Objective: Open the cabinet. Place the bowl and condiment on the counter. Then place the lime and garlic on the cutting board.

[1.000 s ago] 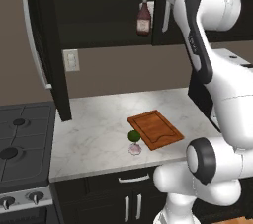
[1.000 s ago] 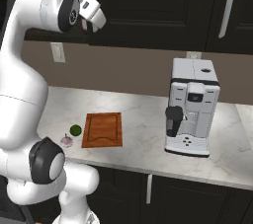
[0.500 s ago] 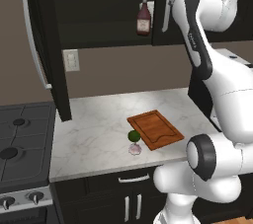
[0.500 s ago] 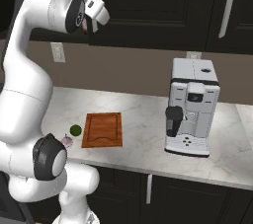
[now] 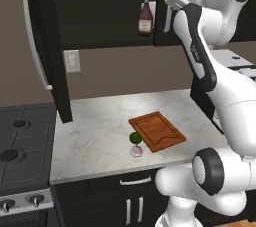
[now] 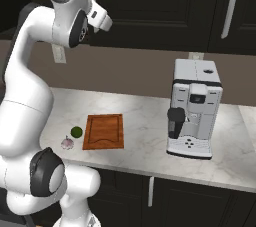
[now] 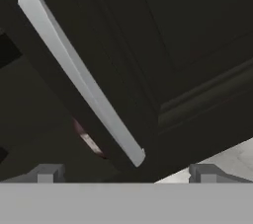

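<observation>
We find our two-finger gripper [image 7: 123, 172] spread wide and empty, the black cabinet door's long silver bar handle [image 7: 79, 72] running lengthwise just ahead of it, the small dark-red condiment bottle [image 7: 88, 140] behind.

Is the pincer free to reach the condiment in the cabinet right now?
Probably not: the pincer stands open at the right door's handle, and that door edge covers most of the condiment behind it.

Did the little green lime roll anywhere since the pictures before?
No. The lime sits by the cutting board corner next to the garlic, just as before.
</observation>
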Controlling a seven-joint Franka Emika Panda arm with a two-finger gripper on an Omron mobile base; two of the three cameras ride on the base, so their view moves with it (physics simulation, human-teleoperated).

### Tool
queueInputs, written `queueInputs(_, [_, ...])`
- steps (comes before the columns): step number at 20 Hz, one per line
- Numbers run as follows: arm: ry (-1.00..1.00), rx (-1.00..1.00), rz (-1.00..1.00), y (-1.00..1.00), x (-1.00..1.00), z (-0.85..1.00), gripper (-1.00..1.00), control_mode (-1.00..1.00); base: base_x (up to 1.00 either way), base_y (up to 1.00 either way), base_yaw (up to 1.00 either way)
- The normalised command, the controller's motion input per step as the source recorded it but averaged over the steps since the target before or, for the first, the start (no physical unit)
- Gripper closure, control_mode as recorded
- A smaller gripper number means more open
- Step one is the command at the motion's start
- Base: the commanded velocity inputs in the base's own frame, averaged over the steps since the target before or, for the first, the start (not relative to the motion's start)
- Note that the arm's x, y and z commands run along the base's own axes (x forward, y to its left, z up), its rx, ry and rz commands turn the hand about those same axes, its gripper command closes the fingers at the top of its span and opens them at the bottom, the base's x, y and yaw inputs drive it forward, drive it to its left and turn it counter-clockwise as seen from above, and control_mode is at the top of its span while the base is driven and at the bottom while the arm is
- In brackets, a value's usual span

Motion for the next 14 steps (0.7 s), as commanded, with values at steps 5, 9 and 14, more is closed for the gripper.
queueInputs(5, [0.00,0.00,0.02,0.00,0.22,-0.07,-1.00,-1.00,0.00,0.00,0.00])
queueInputs(9, [0.00,0.00,0.00,0.00,0.32,-0.04,-1.00,-1.00,0.00,0.00,0.00])
queueInputs(14, [0.00,0.00,0.00,0.00,0.33,-0.05,-1.00,-1.00,0.00,0.00,0.00])
